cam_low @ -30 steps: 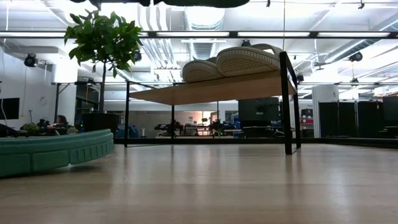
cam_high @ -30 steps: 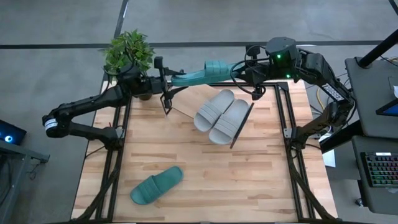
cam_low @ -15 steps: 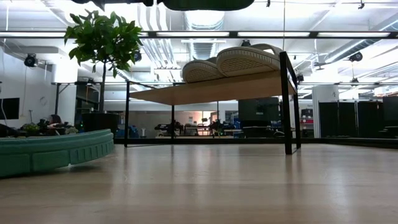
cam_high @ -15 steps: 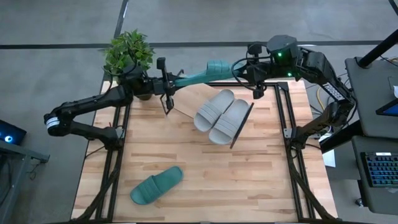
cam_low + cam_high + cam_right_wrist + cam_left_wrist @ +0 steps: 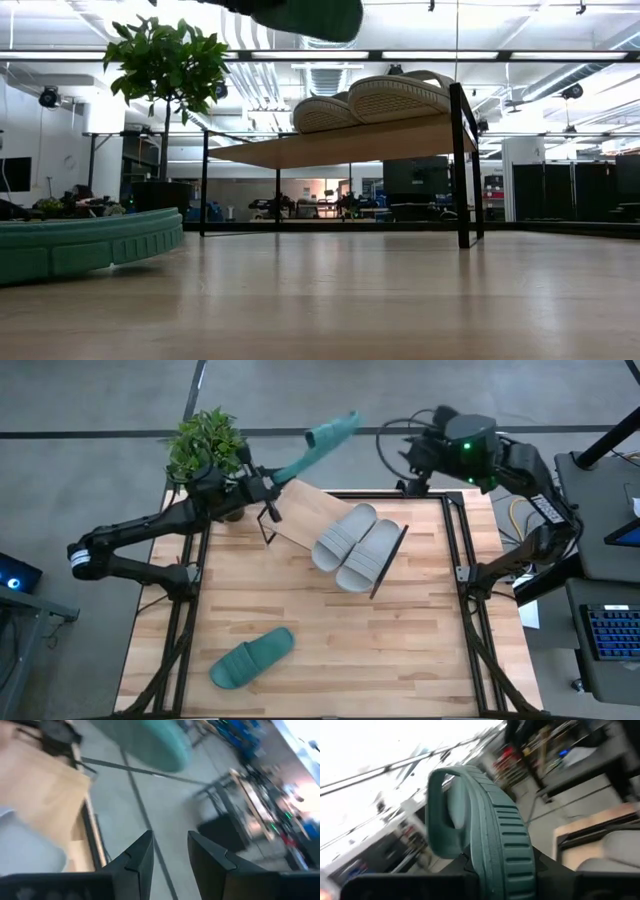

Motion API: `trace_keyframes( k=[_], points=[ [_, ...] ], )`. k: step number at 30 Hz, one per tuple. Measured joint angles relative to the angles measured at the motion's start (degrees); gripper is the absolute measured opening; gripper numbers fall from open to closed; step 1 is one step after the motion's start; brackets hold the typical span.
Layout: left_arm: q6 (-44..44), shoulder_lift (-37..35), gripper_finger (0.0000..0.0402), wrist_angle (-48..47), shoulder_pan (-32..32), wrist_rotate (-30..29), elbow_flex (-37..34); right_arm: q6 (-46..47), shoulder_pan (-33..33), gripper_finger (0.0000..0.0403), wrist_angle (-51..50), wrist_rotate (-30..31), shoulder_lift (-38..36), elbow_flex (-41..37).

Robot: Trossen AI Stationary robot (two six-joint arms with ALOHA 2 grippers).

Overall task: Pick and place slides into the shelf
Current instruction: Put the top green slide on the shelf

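The right gripper (image 5: 415, 460) has let go of the teal slide (image 5: 318, 443) and pulled back right, its jaws released and empty. The left gripper (image 5: 262, 488) alone grips that slide by one end, swung up past the bench's far edge, so it can now go to the shelf (image 5: 305, 520) beside the grey slides (image 5: 355, 546). The high view and the right wrist view show the handover finished; the left wrist view shows just the clamped strap. A second teal slide (image 5: 251, 657) lies near-left.

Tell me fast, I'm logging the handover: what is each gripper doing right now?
Left gripper: shut on the teal slide, held raised beyond the table's far edge.
Right gripper: open, holding nothing, near the far right corner.
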Motion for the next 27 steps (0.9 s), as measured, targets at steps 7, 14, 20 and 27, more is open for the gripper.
trace_keyframes(
  k=[7, 14, 20, 27],
  points=[
    [5.16, 0.54, 0.0038, -4.41, -6.30, -12.57, -0.19, 7.68, 0.02, 0.0093, 0.01, 2.67, -1.69, -0.15],
    [14.96, 2.94, 0.0038, -3.49, -14.46, -36.24, -0.30, 12.21, 0.03, 0.0077, -3.32, 2.80, -3.04, -0.35],
    [16.29, 7.13, 0.0038, -3.35, -17.72, -43.61, -1.03, 13.48, 0.02, 0.0072, -5.17, 2.80, -3.26, -0.54],
    [16.84, 13.85, 0.0038, -3.30, -18.27, -54.68, -1.26, 13.65, 0.02, 0.0078, -5.16, 2.64, -3.12, -1.84]
  ],
)
